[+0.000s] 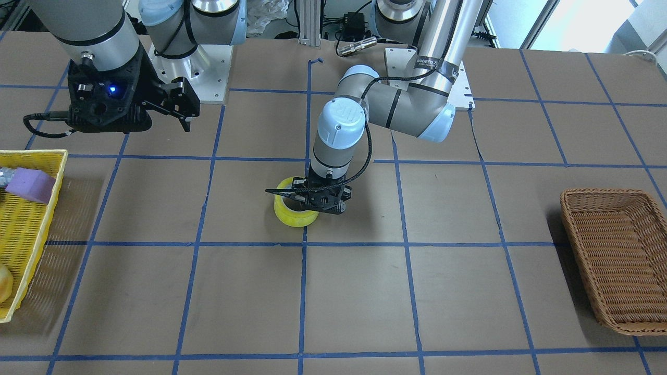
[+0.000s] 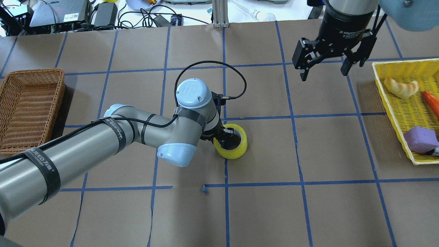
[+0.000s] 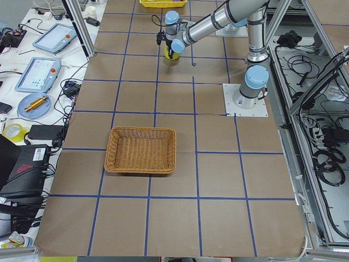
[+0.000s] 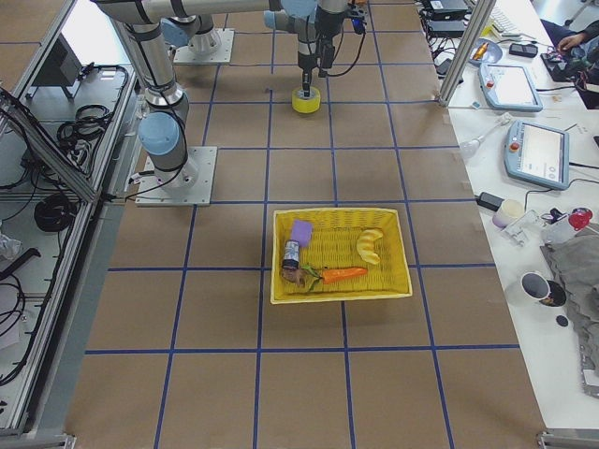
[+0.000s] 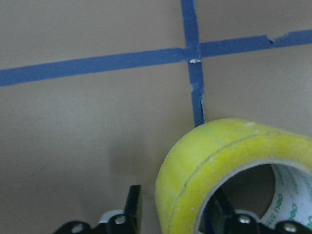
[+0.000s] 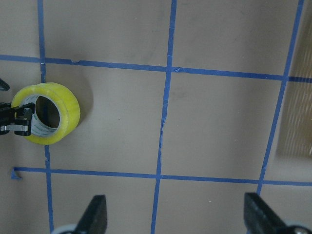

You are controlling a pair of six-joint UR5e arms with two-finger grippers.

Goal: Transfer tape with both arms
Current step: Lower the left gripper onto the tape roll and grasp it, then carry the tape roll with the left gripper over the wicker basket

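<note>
The yellow tape (image 2: pixel 236 151) stands on the brown table near its middle, hole upward. It also shows in the front view (image 1: pixel 294 216), the right wrist view (image 6: pixel 66 114) and the left wrist view (image 5: pixel 204 156). My left gripper (image 2: pixel 224 135) is down at the tape, also seen in the front view (image 1: pixel 307 200). It straddles the ring's wall (image 5: pixel 175 217), one finger in the hole and one outside. The jaws are closed on the wall, gripping the tape. My right gripper (image 2: pixel 324 73) hangs open and empty above the table, away from the tape and near the yellow basket.
A yellow basket (image 2: pixel 394 65) at the robot's right end holds a purple block (image 2: pixel 420 139), a pale fruit-like piece (image 2: pixel 401 87) and an orange carrot-like piece (image 2: pixel 432 103). A brown wicker basket (image 2: pixel 31 72) stands at the left end. Blue tape lines grid the table.
</note>
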